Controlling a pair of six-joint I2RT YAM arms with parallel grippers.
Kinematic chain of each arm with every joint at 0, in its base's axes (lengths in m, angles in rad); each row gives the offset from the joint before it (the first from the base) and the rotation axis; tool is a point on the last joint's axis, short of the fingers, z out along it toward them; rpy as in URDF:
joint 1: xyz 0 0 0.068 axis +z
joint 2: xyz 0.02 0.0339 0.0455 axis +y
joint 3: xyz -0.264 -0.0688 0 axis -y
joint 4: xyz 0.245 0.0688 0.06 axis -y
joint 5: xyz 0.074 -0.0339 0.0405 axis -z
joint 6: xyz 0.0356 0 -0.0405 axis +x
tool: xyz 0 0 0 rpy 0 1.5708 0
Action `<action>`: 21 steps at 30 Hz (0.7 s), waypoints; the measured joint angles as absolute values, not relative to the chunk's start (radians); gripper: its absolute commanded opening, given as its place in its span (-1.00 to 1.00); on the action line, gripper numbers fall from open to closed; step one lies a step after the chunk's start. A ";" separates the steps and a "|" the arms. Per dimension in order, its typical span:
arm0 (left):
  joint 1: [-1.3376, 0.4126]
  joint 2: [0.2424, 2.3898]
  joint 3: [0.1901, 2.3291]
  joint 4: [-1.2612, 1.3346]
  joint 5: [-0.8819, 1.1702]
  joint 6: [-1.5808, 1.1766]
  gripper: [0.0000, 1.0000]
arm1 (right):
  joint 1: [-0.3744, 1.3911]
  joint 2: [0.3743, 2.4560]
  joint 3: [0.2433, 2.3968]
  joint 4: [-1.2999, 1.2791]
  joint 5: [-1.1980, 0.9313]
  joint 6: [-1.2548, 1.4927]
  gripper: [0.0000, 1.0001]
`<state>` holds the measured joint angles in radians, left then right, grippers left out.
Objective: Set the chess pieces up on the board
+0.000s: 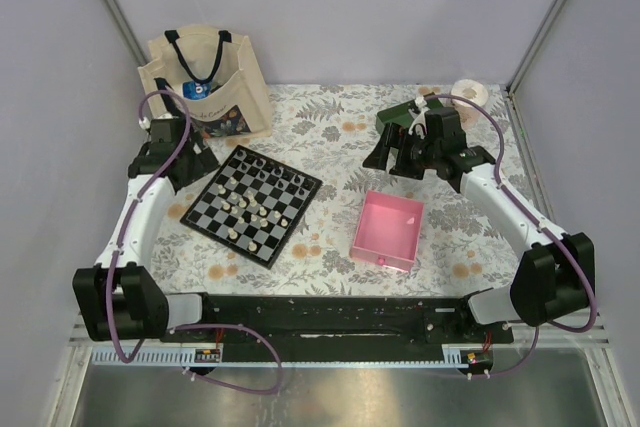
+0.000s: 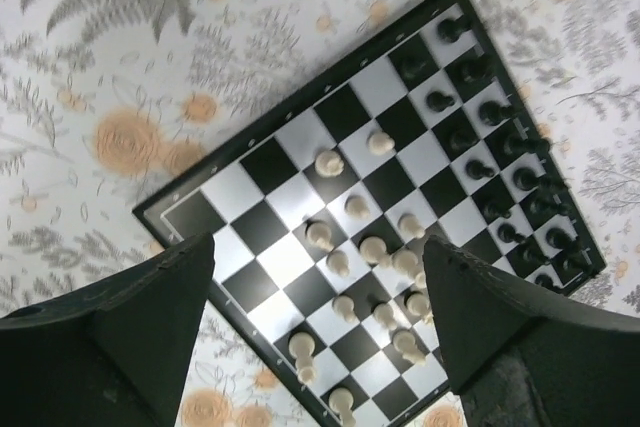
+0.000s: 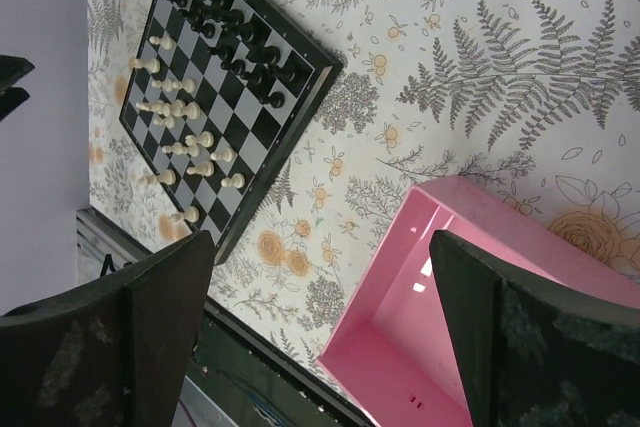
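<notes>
- Robotics lab cell: plain lilac wall panels [image 1: 350, 7], aluminium frame posts [image 1: 112, 2].
- The left arm [image 1: 140, 212] and right arm [image 1: 510, 209] sit bolted to a black base rail [image 1: 340, 315].

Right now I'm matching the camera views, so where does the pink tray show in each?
Top external: pink tray right of centre, right of the board.
Left wrist: not in it; the board fills the middle.
Right wrist: tray lower right, board upper left.
Shared landmark: the board, in all three.
</notes>
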<state>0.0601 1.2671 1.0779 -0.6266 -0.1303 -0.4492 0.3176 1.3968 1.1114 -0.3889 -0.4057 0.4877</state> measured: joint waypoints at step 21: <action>-0.031 1.407 0.980 -0.725 -0.194 -0.690 0.27 | 0.324 1.395 1.129 -0.426 -0.426 0.487 0.97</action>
